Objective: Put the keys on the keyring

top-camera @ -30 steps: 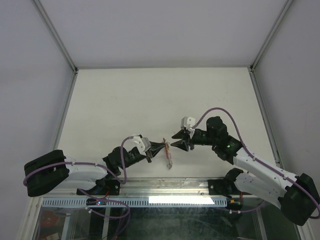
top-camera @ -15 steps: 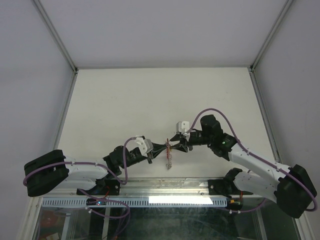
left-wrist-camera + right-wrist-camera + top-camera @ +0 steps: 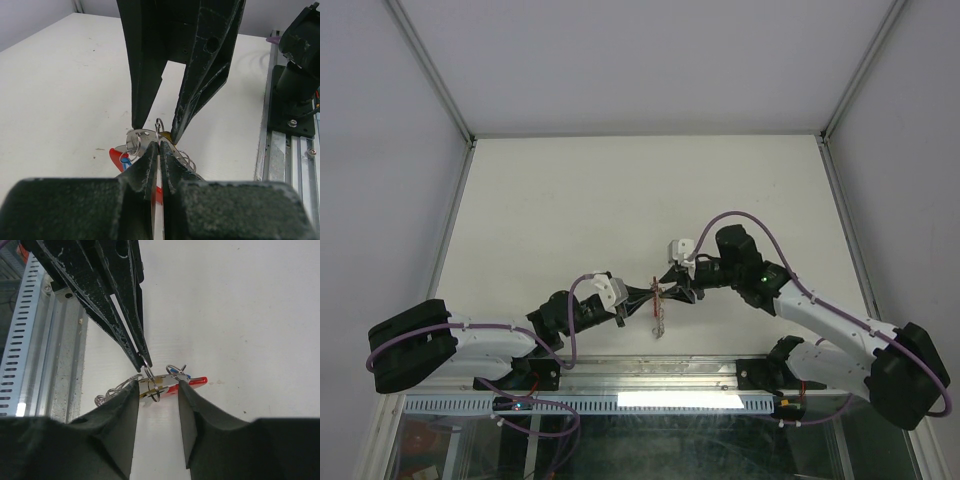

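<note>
The keyring hangs between both grippers well above the table, its chain dangling toward the near edge. My left gripper is shut on the keyring's silvery ring. The red tab points away to the side, and a blue key head shows next to the red tab. A yellow key head lies against the metal plate. My right gripper is open, with one finger on each side of the keyring cluster. The key blades are hidden among the rings.
A slotted metal rail runs along the table's near edge, close to the grippers; it also shows in the right wrist view and the left wrist view. Grey enclosure walls border the white table.
My right gripper has moved down until its open fingers straddle the keyring. My left gripper has stayed put, holding the ring.
</note>
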Motion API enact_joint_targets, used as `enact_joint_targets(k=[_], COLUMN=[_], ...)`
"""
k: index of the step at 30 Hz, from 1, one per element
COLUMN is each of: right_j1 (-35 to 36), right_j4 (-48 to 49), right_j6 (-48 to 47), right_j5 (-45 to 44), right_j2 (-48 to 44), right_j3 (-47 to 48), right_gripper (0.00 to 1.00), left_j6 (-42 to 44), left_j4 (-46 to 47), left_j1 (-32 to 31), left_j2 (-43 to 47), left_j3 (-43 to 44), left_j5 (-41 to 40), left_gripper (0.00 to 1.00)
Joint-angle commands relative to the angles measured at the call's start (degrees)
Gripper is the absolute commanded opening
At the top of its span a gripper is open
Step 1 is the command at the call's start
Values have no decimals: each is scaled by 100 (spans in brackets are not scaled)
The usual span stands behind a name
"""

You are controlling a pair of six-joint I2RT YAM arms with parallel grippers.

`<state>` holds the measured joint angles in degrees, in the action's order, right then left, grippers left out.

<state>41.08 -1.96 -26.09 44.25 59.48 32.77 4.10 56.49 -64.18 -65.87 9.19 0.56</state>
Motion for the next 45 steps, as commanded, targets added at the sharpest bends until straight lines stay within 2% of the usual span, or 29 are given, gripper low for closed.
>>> enact_joint_targets(k=[1,9,15,21,27,33,39,45], right_j1=[-21,-21,-21,-20,-9,-12,-12,-12], right_j4=[-322,-734,-1029,-1878,-2716,-3045,-3221,-3192], right_j6=[-287,-5,215,222,166,311,465,589], right_j5=[383,360,82,-342,-706,-773,-868,-982], right_j2=[60,133,61,55,142,286,346,395], right_j3=[439,661,871,1415,1947,2245,2473,2504], right_gripper=[17,0,0,0,0,0,0,0], left_j6=[108,128,126,202,281,363,441,436], left_j4=[57,56,28,-266,-469,-596,-619,-733], left_j1=[-50,-56,-57,-54,-54,-53,-56,-58], left_j2=[56,48,56,108,219,297,391,450], left_j3=[197,197,193,308,437,556,666,844], left_j5=[130,114,86,93,43,-59,-217,-120], left_gripper=[0,0,0,0,16,26,34,35])
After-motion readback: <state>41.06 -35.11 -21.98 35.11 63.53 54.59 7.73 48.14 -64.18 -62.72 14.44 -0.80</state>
